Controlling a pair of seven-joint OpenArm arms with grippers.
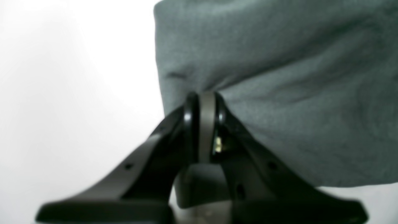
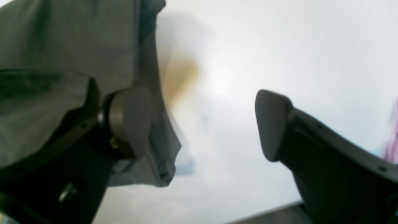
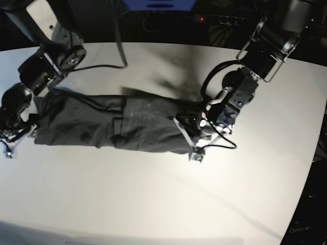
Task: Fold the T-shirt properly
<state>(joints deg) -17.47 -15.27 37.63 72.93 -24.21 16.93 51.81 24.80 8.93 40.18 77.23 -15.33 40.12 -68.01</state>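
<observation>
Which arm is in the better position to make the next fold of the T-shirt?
Probably the left. Its pincer is shut on an edge of the dark charcoal-grey cotton T-shirt, ready to carry it over. The right pincer stands open, holding nothing.

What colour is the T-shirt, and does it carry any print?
The T-shirt is plain dark charcoal grey, no print visible; left wrist view shows it best.

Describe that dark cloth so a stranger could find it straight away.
Start at the big white table. Stretched across its middle, between the two black arms, lies a long, narrow, dark charcoal-grey T-shirt, folded lengthwise. The left hand pinches one end; the right hand stands open at the other. It is the only cloth there.
</observation>
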